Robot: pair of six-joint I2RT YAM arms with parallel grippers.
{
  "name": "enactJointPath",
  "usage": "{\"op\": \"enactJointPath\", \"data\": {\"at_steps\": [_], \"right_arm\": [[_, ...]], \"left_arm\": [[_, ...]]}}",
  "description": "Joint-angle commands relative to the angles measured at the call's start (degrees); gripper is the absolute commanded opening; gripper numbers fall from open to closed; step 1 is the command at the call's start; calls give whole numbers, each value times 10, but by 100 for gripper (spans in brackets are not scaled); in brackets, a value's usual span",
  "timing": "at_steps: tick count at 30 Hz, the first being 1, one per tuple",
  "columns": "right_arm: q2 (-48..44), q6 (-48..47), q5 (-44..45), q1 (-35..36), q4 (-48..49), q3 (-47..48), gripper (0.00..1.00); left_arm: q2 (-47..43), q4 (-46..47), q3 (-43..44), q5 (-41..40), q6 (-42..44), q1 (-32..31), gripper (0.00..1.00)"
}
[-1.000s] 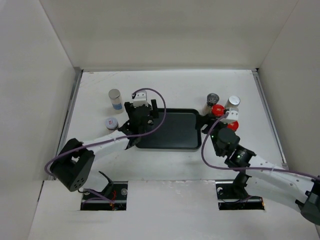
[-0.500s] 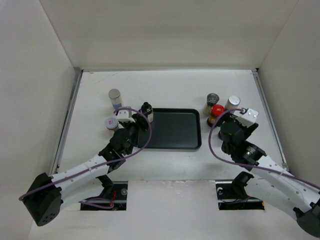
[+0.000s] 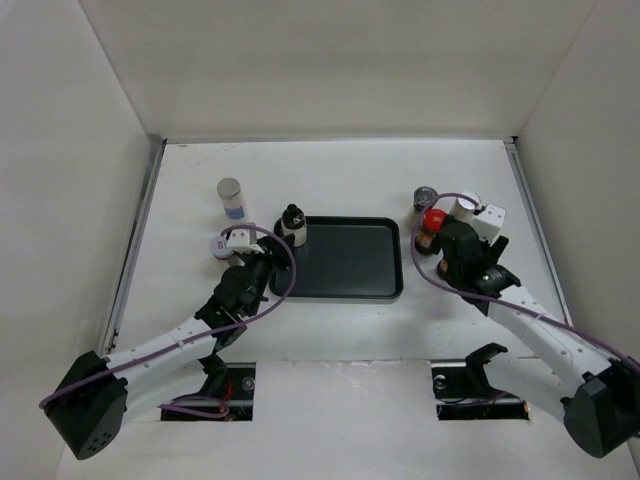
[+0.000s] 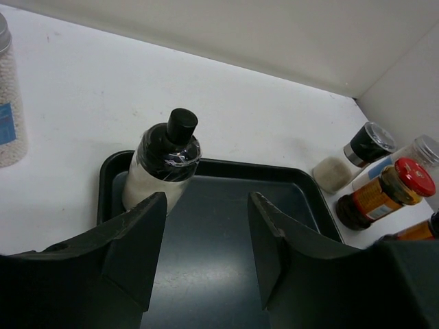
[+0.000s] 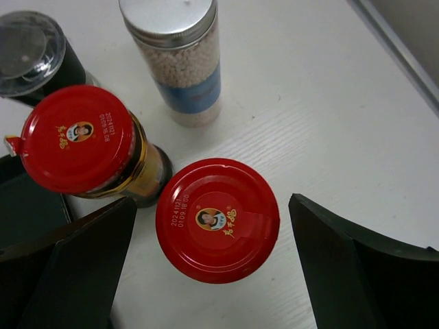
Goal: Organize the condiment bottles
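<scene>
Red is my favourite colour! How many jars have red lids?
2. Both stand on the table right of the tray: one jar by the tray's corner, the other jar inside the open right pincer. From above, the arm hides one.

Left tool (image 4: 206,209) spread open, right tool (image 5: 212,219) spread wide, both arms extended forward

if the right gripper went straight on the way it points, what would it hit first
Most likely the nearer red-lidded jar: the right gripper points down at its lid, with an open finger on each side. How high above the lid it is, I cannot tell.
</scene>
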Motion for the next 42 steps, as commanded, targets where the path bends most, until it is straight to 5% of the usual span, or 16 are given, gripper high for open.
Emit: {"op": "enactJointPath", "data": {"at_steps": [1, 14, 21, 24, 30, 35, 42], "right_arm": [[12, 6, -29, -8, 42, 14, 100], [77, 30, -62, -44, 85, -14, 90], [61, 32, -58, -41, 93, -28, 61], [5, 45, -43, -4, 72, -26, 54], [-45, 58, 49, 132, -6, 46, 56], [52, 32, 39, 216, 63, 133, 58], [276, -54, -54, 238, 273, 242, 57]], "left_arm": [[-7, 39, -1, 14, -9, 2, 49], [-11, 47, -13, 16, -21, 21, 50], [-22, 47, -17, 16, -25, 28, 51], [-28, 51, -21, 14, -25, 30, 52], [-27, 52, -24, 11, -32, 37, 53], [-29, 62, -34, 6, -39, 44, 53], [-49, 54, -39, 0, -43, 53, 54]]}}
